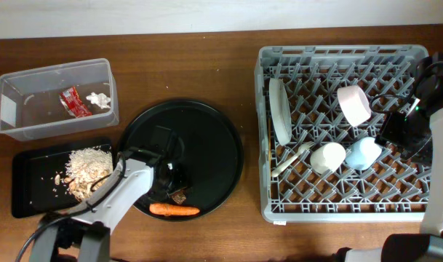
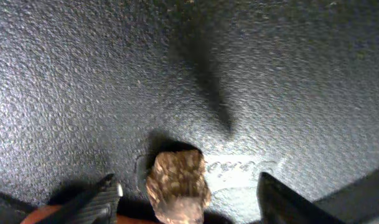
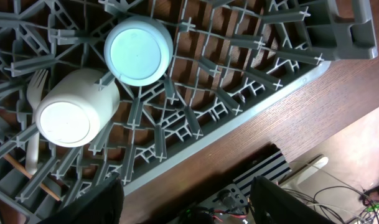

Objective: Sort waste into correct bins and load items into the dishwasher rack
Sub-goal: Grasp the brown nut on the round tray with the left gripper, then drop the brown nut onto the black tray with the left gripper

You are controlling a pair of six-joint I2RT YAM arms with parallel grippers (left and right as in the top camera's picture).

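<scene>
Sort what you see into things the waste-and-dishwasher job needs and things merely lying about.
Job: carrot, brown lump, rice scraps, red wrapper, tissue wad, clear tub, shallow black tray, round black tray, rack, plate, pink bowl, white cup, blue cup, fork, chopsticks.
Lying about: ridged block.

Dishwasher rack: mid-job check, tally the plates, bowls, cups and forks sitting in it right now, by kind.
plate: 1
pink bowl: 1
cups: 2, the white cup and the light blue cup
fork: 1
Total: 5
</scene>
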